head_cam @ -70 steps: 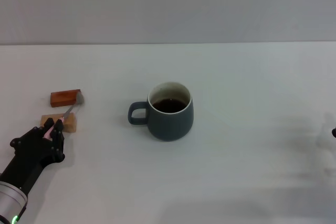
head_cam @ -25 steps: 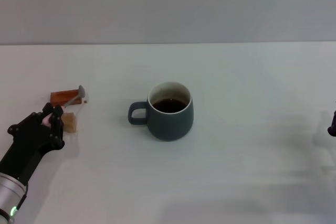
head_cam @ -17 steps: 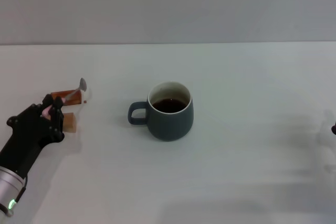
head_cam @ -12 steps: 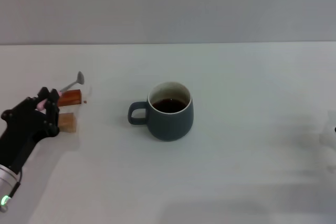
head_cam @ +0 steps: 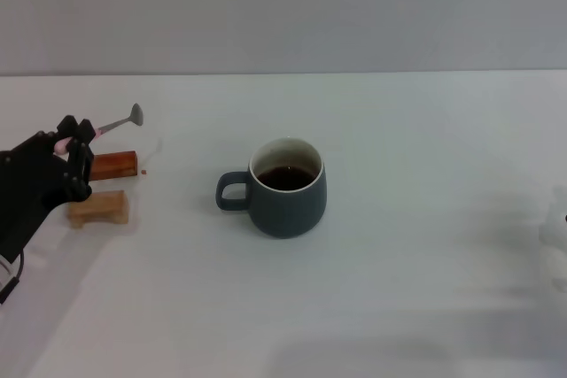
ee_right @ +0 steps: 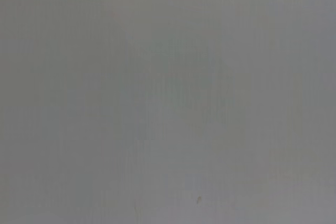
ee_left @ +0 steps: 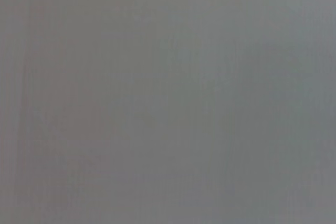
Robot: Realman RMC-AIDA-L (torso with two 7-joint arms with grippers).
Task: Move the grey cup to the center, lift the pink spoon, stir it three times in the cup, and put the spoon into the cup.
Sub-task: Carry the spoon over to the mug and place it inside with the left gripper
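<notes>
Pink spoon [head_cam: 117, 122] now lifted clear of both blocks [head_cam: 99, 207], clamped in left gripper [head_cam: 71, 152]. Grey cup [head_cam: 286, 188] already centred; stirring judged next. Right gripper unseen.

Head cam: high, looks fwd and down over white table [head_cam: 399, 219] to pale back wall [head_cam: 283, 6]; mid range, grey cup [head_cam: 286, 188] near frame centre, left gripper [head_cam: 71, 161] at left edge. Left wrist cam: fills w/ flat grey surface, no features; facing and range can't tell. Right wrist cam: same, plain grey plus tiny dark speck [ee_right: 198, 200]. Overlap w/ head view: can't tell.
</notes>
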